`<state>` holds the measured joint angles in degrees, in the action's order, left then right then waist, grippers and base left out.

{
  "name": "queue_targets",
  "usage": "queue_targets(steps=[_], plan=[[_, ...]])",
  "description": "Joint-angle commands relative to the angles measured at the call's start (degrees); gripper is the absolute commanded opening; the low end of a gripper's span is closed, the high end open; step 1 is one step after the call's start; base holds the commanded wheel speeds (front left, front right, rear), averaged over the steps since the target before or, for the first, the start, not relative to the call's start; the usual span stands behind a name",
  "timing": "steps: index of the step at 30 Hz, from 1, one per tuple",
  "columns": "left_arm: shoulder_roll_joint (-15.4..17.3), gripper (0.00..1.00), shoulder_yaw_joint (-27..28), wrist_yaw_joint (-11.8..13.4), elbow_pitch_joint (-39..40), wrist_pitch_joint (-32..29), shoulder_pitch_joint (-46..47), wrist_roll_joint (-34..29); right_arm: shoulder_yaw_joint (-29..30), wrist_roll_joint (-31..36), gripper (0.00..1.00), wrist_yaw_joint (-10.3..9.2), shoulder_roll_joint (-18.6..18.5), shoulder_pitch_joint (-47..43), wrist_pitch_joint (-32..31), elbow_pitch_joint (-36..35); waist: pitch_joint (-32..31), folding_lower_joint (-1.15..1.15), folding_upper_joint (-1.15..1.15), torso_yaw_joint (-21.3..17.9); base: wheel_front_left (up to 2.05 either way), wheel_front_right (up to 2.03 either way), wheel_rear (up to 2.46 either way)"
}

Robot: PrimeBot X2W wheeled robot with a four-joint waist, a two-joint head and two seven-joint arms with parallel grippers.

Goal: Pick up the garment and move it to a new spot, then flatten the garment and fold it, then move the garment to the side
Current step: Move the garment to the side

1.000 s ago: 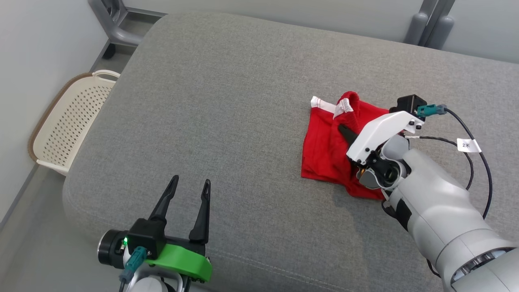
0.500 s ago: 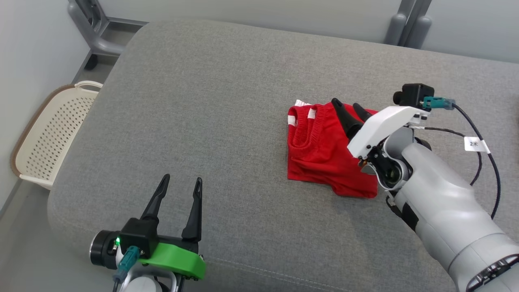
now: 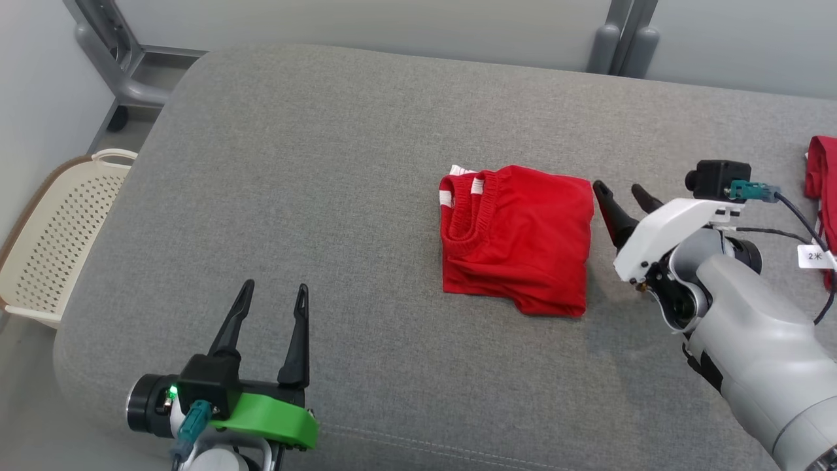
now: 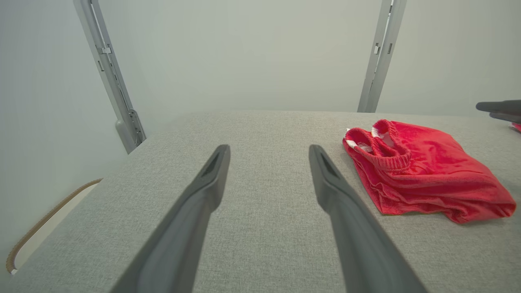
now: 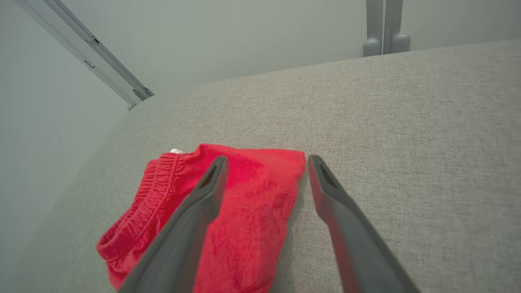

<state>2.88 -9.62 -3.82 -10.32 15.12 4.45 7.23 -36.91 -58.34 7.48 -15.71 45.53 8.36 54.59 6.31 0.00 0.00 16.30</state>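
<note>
My right hand (image 3: 616,187) is open and empty, just beside the folded red garment (image 3: 523,242).

The two dark fingers of this hand stand wide apart and hold nothing. They point at the right edge of the garment, and the nearer tip is very close to the cloth; whether it touches I cannot tell. The garment lies as a compact, nearly square packet near the middle of the grey padded surface (image 3: 327,163), with its elastic waistband and white marks turned to my left side. My left hand (image 3: 274,286) is open too and holds nothing; it is over the near left part of the surface, well apart from the garment. Another red cloth (image 3: 820,170) lies at the far right edge. A cream perforated basket (image 3: 52,255) stands on the floor at the left.
</note>
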Motion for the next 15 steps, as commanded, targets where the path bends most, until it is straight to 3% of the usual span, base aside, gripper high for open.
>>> queue_targets(steps=[1, 15], plan=[[0.1, 1.0, 0.2, 0.4, 0.3, 0.0, -0.5, -0.5, -0.5, 0.5, 1.0, 0.02, -0.1, -0.9, -0.8, 1.1, 0.0, 0.0, 0.0, -0.1, 0.0, 0.0, 0.0], [0.1, 1.0, -0.7, 0.3, 0.7, 0.0, 1.1, 0.2, -0.4, -2.5, 1.0, 0.01, 2.1, -0.6, -4.6, 8.0, 2.7, 0.0, 0.0, 1.8, 0.0, 0.0, 0.0]])
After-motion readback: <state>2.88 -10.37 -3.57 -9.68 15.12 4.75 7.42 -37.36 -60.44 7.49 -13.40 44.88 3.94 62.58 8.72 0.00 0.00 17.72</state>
